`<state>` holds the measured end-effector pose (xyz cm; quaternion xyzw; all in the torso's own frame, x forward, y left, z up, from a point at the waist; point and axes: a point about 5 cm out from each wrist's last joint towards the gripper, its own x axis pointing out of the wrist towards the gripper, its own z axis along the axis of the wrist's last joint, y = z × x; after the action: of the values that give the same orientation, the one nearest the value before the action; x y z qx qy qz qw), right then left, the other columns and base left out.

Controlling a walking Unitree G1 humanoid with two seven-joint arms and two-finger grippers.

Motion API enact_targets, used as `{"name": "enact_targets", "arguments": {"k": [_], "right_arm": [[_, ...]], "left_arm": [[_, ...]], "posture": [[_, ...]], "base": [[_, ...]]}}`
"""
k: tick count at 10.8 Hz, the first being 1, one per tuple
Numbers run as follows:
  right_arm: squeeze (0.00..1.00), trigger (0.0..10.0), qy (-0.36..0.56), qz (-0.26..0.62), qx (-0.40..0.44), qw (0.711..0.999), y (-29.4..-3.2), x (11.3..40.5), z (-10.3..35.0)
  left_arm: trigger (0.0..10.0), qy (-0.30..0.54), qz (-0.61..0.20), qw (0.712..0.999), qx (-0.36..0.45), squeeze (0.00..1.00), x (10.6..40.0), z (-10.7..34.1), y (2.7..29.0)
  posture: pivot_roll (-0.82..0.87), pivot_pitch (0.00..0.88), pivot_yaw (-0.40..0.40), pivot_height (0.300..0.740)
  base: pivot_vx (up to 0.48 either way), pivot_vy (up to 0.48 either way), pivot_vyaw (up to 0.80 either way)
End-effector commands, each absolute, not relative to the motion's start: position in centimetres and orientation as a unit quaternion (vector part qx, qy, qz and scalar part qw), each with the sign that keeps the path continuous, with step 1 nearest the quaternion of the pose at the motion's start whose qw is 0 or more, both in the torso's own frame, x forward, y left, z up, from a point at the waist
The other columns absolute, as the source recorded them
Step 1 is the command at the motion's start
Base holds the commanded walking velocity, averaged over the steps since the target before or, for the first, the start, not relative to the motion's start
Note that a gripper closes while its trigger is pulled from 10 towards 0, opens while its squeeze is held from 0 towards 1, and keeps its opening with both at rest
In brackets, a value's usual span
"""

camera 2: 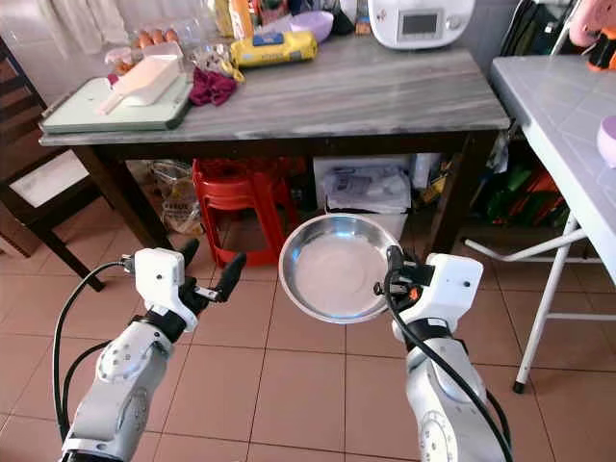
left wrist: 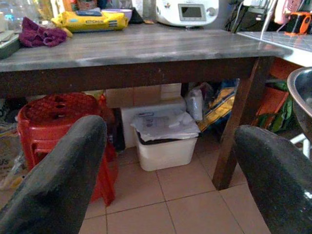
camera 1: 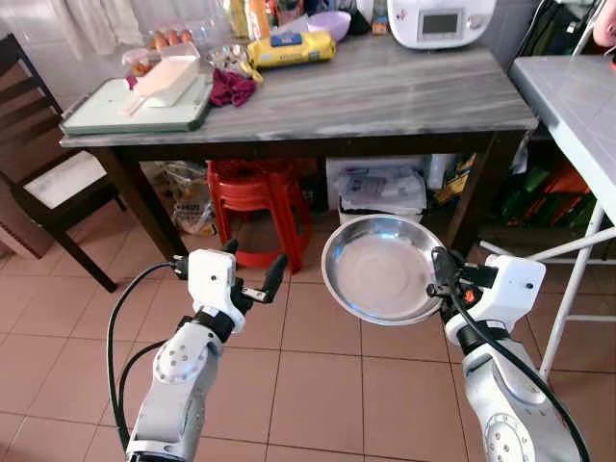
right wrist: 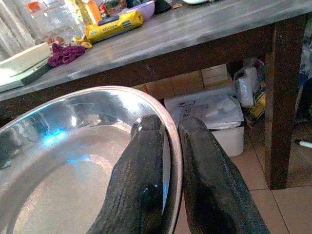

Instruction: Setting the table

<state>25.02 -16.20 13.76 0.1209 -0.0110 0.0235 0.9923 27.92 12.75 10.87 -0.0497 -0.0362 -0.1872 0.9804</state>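
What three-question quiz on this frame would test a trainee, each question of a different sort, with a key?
1. True or false: the right gripper pinches the rim of the steel plate, one finger inside and one outside.
2. Multiple choice: what stands under the grey-topped table? A) a red plastic stool B) a blue bucket C) a green crate
3. Fill in: the left gripper is ____ and holds nothing.

Key
1. True; the right wrist view shows the rim between the two fingers.
2. A; a white bin with papers on it stands beside the stool.
3. Open; its fingers are spread apart.
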Motion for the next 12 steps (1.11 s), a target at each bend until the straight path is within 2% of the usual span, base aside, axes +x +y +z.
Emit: {"name": "enact_targets", "arguments": {"k": [1, 6, 12], "right_arm": [[0.0, 10.0, -0.021, 0.028, 0.12, 0.992, -15.93, 25.25, 14.08], [0.0, 10.0, -0.022, 0.027, 0.116, 0.993, -15.86, 25.4, 13.91], [0.0, 10.0, -0.025, 0.035, 0.113, 0.993, -15.6, 25.72, 13.88]], "left_arm": [[10.0, -0.038, -0.185, 0.981, -0.047, 0.0, 28.06, 11.12, 13.27], [10.0, -0.032, -0.201, 0.978, -0.055, 0.0, 27.73, 10.74, 12.48], [10.0, -0.032, -0.203, 0.977, -0.053, 0.0, 27.96, 10.76, 12.41]], "posture": [[-0.08, 0.073, 0.104, 0.74], [-0.07, 0.061, 0.103, 0.74], [-0.07, 0.055, 0.099, 0.74]], "base": [[0.285, 0.0, 0.0], [0.336, 0.0, 0.0], [0.424, 0.0, 0.0]]}}
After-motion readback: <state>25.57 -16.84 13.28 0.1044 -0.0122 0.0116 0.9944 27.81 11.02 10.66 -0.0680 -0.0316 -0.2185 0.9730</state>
